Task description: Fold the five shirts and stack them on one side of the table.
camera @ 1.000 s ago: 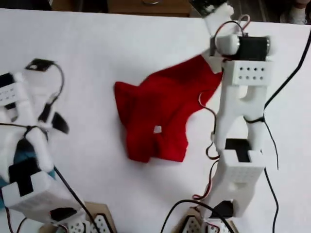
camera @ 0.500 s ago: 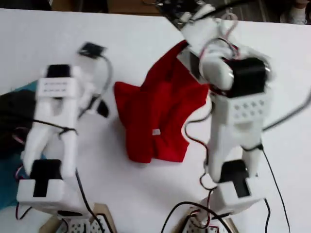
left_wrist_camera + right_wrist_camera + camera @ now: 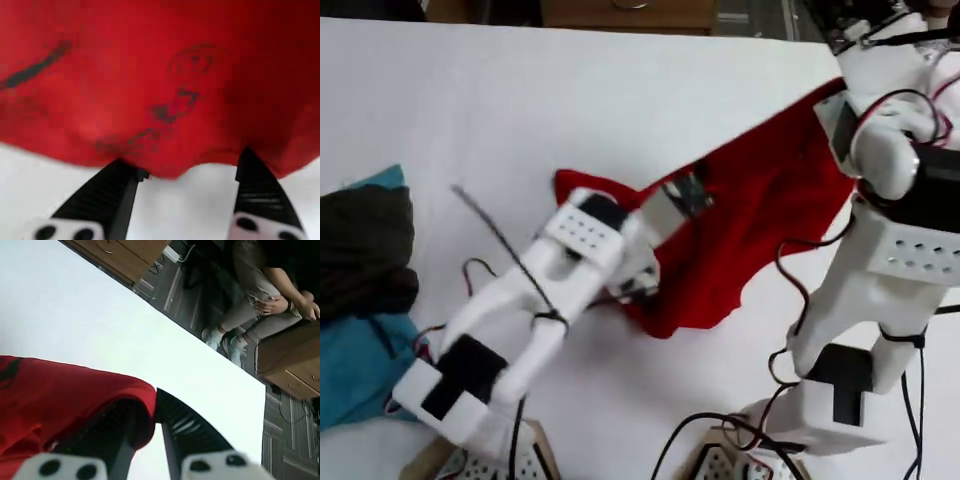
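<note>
A red shirt is stretched across the white table, from its left corner near the middle up to the far right. There my right gripper is shut on a fold of the red shirt and holds that end raised. My left arm comes in slantwise from the near left. Its left gripper is over the near edge of the cloth. In the left wrist view the left gripper is open, its black fingers astride the edge of the red shirt, with bare table below.
A dark shirt lies on a teal shirt at the table's left edge. Cables trail by the arm bases along the near edge. Beyond the far edge are wooden furniture and a dark floor.
My right gripper has pulled its end of the red shirt to the right, stretching it out. My left arm has swung from the left side over to the shirt's near edge.
</note>
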### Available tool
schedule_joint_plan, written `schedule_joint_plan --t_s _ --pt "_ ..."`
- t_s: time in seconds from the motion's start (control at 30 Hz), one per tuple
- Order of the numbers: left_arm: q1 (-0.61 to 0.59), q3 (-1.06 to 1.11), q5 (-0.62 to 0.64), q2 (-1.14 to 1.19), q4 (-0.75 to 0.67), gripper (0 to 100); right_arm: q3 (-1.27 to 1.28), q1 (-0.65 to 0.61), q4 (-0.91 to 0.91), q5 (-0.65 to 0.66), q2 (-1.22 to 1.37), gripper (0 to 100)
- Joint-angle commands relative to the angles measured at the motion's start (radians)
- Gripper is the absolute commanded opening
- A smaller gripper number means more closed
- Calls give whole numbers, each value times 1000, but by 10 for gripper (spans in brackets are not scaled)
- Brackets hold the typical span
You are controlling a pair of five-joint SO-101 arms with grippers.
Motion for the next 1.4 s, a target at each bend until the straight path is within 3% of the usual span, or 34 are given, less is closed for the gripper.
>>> schedule_joint_plan --t_s 0.0,0.07,0.17,0.4,0.67,0.83,1.03,1.23,1.37 --pt "18 13 -29 69 -69 282 20 39 13 6 -48 20" --pt "-8 -28 -31 127 -57 206 44 58 13 6 -48 20" --pt "-98 -119 -26 153 0 7 94 82 13 6 -48 20" --pt "-313 -450 -31 101 279 21 311 93 13 6 -38 20" --pt "-361 -805 -55 -97 672 21 672 -15 -62 2 -48 21" --pt "-414 -731 -60 -288 672 21 865 -65 -117 -2 -48 21" --pt "-470 -395 -81 -411 652 22 1083 -4 -251 -2 -48 21" --pt "-462 -42 -83 -416 459 22 1272 84 -513 3 -48 21" --pt "-456 31 -138 -416 331 29 1286 61 -556 -2 -48 21"
